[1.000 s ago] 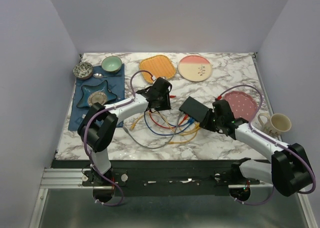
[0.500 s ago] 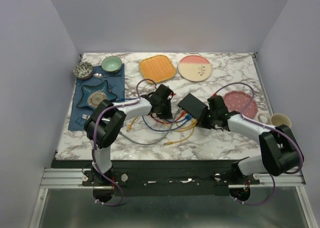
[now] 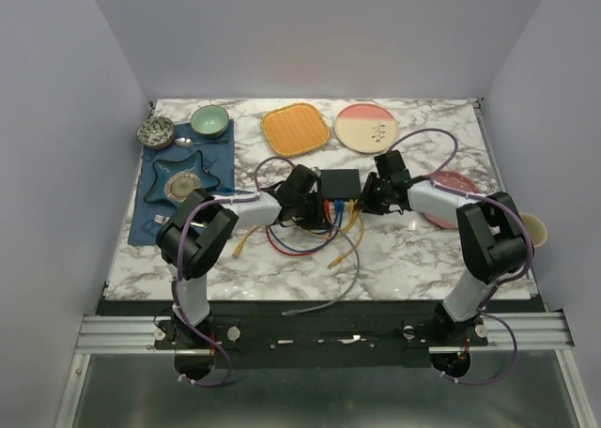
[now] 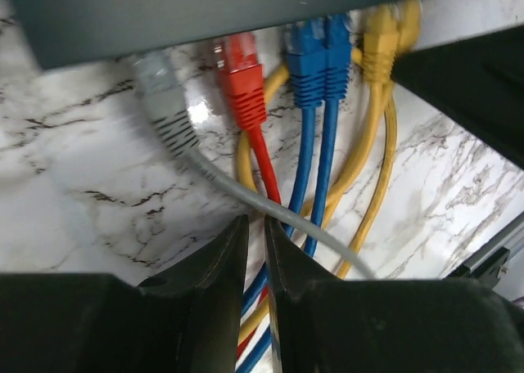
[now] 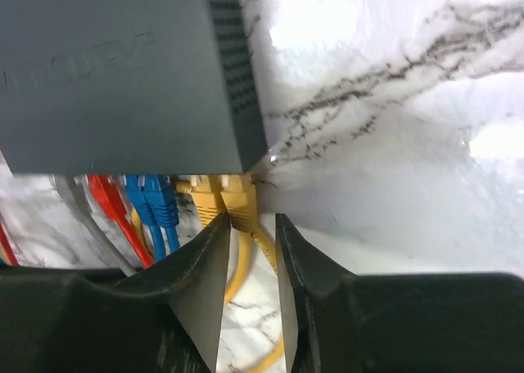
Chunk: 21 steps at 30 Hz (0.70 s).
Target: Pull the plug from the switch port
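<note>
The switch [image 3: 340,181] is a flat dark grey box in the middle of the table, with its sockets facing the near edge. In the left wrist view a grey plug [image 4: 160,103], a red plug [image 4: 242,80], two blue plugs [image 4: 319,62] and a yellow plug [image 4: 380,47] line the switch [image 4: 205,13]. My left gripper [image 4: 255,226] hovers just short of them, its jaws a narrow slit apart, over the cables with nothing clamped. My right gripper [image 5: 252,226] is open at the switch's corner [image 5: 123,70], its tips either side of the yellow plug [image 5: 237,199] and its cable.
Loose cables [image 3: 310,240] loop in front of the switch, and a grey one trails to the near edge [image 3: 293,311]. An orange square plate [image 3: 296,129] and a cream-pink plate [image 3: 366,127] lie behind. A dotted pink plate [image 3: 460,186] and mug [image 3: 533,226] are right. A blue mat [image 3: 150,212] with bowls is left.
The switch has slid back and left and turned square to the table. My right gripper followed it and closed in on its socket edge. The cables were dragged along.
</note>
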### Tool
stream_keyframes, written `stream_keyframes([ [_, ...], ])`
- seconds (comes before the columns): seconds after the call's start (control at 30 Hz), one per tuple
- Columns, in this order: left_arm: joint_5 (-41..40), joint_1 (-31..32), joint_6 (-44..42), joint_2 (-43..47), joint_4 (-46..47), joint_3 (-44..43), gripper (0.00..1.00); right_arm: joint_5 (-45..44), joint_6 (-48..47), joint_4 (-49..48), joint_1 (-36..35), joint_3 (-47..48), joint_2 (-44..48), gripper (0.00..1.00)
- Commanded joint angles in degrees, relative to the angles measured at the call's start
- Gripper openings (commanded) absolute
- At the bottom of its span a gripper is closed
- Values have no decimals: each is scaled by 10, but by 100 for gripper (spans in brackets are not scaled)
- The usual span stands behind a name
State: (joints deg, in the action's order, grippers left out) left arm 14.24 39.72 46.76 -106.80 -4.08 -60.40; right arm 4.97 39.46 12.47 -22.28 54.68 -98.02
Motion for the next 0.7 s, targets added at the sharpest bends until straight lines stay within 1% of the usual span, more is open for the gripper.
stream_keyframes([
  [0.0,26,21,5,16,-8,11,29,14,9,-30,-6,11,3,41],
  [0.03,12,19,2,23,-18,10,29,4,6,-31,-5,3,17,42],
  [0.07,-27,20,-4,30,-30,6,30,-2,-3,-31,-7,-7,43,43],
  [0.13,-63,13,-9,53,-62,2,31,-18,-17,-30,-9,-42,73,44],
  [0.17,-78,11,-11,61,-70,-1,32,-20,-30,-30,-10,-56,97,44],
  [0.3,-129,-9,-20,87,-100,-16,34,-21,-45,-26,-18,-112,131,45],
  [0.37,-134,-16,-26,83,-107,-35,36,-33,-55,-27,-27,-129,133,45],
  [0.5,-134,-22,-33,43,-130,-78,37,-40,-71,-17,-31,-121,107,46],
  [0.63,-110,-22,-35,-4,-141,-119,37,-42,-80,-14,-36,-106,66,46],
  [0.67,-103,-22,-33,-12,-143,-129,37,-40,-81,-13,-37,-106,60,44],
])
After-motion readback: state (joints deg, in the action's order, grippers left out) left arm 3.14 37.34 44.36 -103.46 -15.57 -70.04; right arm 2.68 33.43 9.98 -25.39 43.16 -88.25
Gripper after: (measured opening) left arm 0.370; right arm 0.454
